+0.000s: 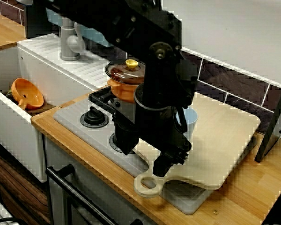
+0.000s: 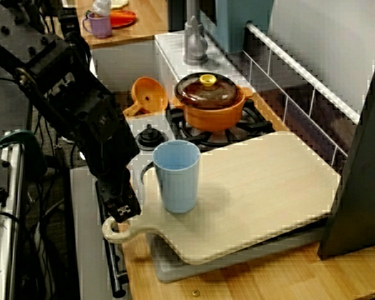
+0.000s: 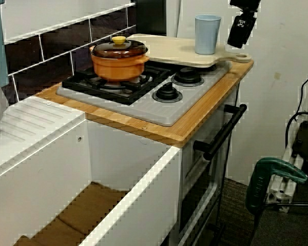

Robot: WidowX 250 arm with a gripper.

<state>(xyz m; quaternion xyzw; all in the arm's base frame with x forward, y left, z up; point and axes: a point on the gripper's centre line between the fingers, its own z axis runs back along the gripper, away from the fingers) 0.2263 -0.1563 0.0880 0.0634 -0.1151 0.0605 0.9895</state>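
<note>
Nearest me, in the view from the handle end, the black gripper (image 2: pixel 120 212) hangs at the ring handle (image 2: pixel 112 231) of a pale wooden cutting board (image 2: pixel 262 187). The view from the sink end shows it just above that ring, apart from it. Its jaws are spread wide. The board lies flat over the near half of a grey stove top (image 2: pixel 139 125), with its ring poking past the stove top's edge. At two o'clock from the gripper, a light blue plastic cup (image 2: pixel 177 178) stands upright on the board, near the handle end. Beyond it, at one o'clock, an orange pot with a brown glass lid (image 2: pixel 209 109) sits on the black burner grate. An orange funnel-shaped bowl (image 2: pixel 149 94) lies at twelve o'clock, with a grey tap (image 2: pixel 195 40) farthest back.
</note>
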